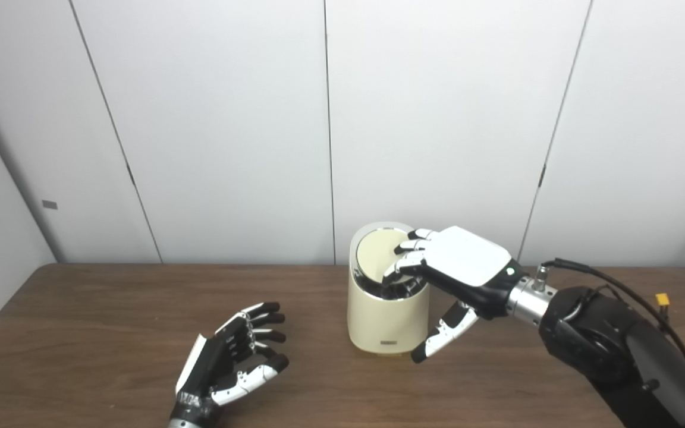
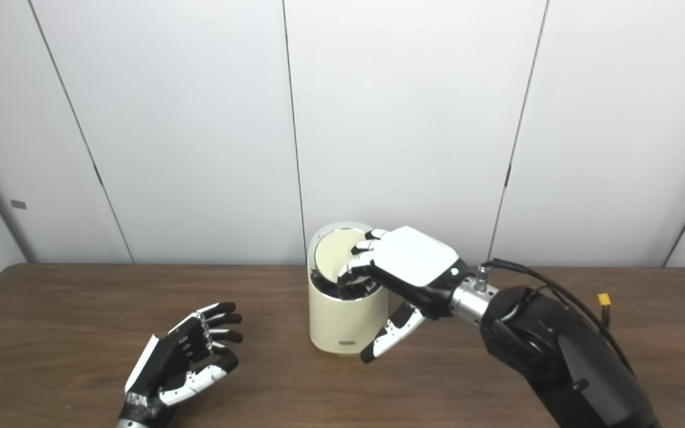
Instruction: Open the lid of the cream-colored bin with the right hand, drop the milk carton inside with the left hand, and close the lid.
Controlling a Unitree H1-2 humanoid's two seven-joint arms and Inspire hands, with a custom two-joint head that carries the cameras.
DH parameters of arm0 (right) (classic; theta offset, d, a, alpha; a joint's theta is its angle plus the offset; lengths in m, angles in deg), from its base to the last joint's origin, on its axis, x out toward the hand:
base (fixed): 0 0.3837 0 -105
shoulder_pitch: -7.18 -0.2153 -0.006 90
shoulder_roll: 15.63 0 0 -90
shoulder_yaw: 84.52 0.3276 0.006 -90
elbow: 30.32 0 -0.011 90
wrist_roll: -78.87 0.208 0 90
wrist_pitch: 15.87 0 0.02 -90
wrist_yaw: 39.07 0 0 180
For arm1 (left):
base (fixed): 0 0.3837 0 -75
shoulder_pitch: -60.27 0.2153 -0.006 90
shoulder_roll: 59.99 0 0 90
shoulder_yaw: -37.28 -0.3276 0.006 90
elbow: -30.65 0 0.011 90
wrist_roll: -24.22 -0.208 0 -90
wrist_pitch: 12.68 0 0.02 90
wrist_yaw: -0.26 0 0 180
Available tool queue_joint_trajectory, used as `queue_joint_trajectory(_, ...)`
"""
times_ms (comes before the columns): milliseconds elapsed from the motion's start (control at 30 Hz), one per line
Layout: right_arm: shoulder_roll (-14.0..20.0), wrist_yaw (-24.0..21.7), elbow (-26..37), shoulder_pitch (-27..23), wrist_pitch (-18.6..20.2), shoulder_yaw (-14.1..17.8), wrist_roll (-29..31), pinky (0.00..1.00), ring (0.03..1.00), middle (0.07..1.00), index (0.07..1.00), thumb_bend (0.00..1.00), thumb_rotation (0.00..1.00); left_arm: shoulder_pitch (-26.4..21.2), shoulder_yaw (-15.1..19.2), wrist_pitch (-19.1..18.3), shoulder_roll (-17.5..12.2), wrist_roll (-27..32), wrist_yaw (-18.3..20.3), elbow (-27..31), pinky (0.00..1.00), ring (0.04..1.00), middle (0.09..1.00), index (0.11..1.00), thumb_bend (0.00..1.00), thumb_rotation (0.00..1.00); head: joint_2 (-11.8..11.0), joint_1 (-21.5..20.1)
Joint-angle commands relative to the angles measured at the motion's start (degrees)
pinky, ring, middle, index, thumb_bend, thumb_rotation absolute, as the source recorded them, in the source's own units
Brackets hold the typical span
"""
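Cream bin mid-table, lid shut. My right hand has fingers spread on it, gripping nothing. Left hand part shut and empty w/ no carton visible. Risk: fingers slip, bin tips.

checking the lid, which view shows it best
The left eye view, slightly: the lid sits shut on the bin, and more of its cream face shows clear of the right hand. The right eye view shows the same shut lid, with the fingers covering a bit more.
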Motion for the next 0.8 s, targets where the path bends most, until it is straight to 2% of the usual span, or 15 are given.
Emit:
queue_joint_trajectory(0, -0.2, 1.4, 1.9, -1.3, 0.9, 2.4, 1.3, 0.98, 0.882, 0.721, 0.739, 0.79, 0.62, -0.3, 0.0, 0.7, -0.2, 0.4, -0.2, 1.2, 0.53, 0.659, 0.758, 0.814, 0.75, 0.27, 0.0, 0.1)
queue_joint_trajectory(67, -0.9, 0.9, 2.8, -1.1, 2.3, 4.1, 2.6, 0.99, 0.889, 0.729, 0.747, 0.77, 0.63, -0.3, 0.0, 0.7, -0.1, 0.4, -0.2, 1.2, 0.53, 0.660, 0.757, 0.811, 0.76, 0.28, 0.0, 0.1)
queue_joint_trajectory(167, -1.5, -0.7, 4.7, -0.8, 4.8, 6.5, 5.3, 0.96, 0.908, 0.733, 0.755, 0.76, 0.62, -0.2, 0.0, 0.7, -0.1, 0.9, 0.0, 1.3, 0.54, 0.667, 0.760, 0.812, 0.77, 0.28, 0.0, 0.0)
queue_joint_trajectory(300, -1.4, -0.1, 6.1, 0.0, 5.2, 8.2, 5.4, 0.93, 0.915, 0.739, 0.763, 0.77, 0.68, -0.2, 0.0, 0.7, -0.2, 0.9, 0.0, 1.3, 0.54, 0.663, 0.762, 0.819, 0.75, 0.28, 0.1, 0.0)
queue_joint_trajectory(433, -2.1, 0.3, 8.2, 2.5, 7.8, 10.8, 7.0, 0.93, 0.926, 0.750, 0.765, 0.77, 0.61, -0.2, -0.1, 0.5, -0.2, 0.7, -0.2, 1.4, 0.54, 0.663, 0.761, 0.818, 0.76, 0.29, 0.1, 0.1)
queue_joint_trajectory(500, -2.7, 1.1, 8.2, 3.9, 8.1, 12.1, 8.6, 0.88, 0.892, 0.777, 0.789, 0.76, 0.57, -0.3, 0.0, 0.5, -0.1, 0.8, -0.2, 1.5, 0.54, 0.662, 0.756, 0.812, 0.77, 0.28, 0.1, 0.1)
queue_joint_trajectory(567, -4.3, 1.8, 7.6, 6.3, 10.9, 14.4, 12.0, 0.87, 0.858, 0.797, 0.821, 0.77, 0.55, -0.4, -0.1, 0.9, -0.1, 0.8, -0.1, 1.5, 0.54, 0.661, 0.756, 0.811, 0.77, 0.28, 0.1, 0.1)
queue_joint_trajectory(600, -5.0, 2.0, 7.5, 7.1, 12.1, 15.2, 13.2, 0.77, 0.816, 0.798, 0.839, 0.78, 0.49, -0.5, 0.0, 1.1, -0.1, 1.0, 0.0, 1.5, 0.54, 0.660, 0.755, 0.810, 0.77, 0.26, 0.1, 0.1)
queue_joint_trajectory(633, -6.1, 1.7, 7.6, 8.4, 14.8, 16.6, 15.6, 0.73, 0.802, 0.799, 0.846, 0.78, 0.47, -0.6, 0.0, 1.2, -0.2, 1.2, 0.1, 1.4, 0.54, 0.660, 0.755, 0.809, 0.76, 0.26, 0.1, 0.1)
queue_joint_trajectory(700, -7.5, 1.7, 7.9, 10.6, 18.0, 18.4, 18.8, 0.60, 0.772, 0.827, 0.864, 0.76, 0.35, -0.7, 0.1, 1.4, -0.2, 1.6, 0.3, 1.3, 0.55, 0.661, 0.755, 0.809, 0.77, 0.25, -0.1, 0.0)
queue_joint_trajectory(767, -8.5, 3.0, 7.4, 13.0, 18.6, 20.2, 21.5, 0.58, 0.762, 0.829, 0.862, 0.77, 0.32, -0.8, 0.1, 1.4, -0.4, 1.5, 0.4, 1.7, 0.55, 0.664, 0.757, 0.808, 0.77, 0.25, -0.6, -0.3)
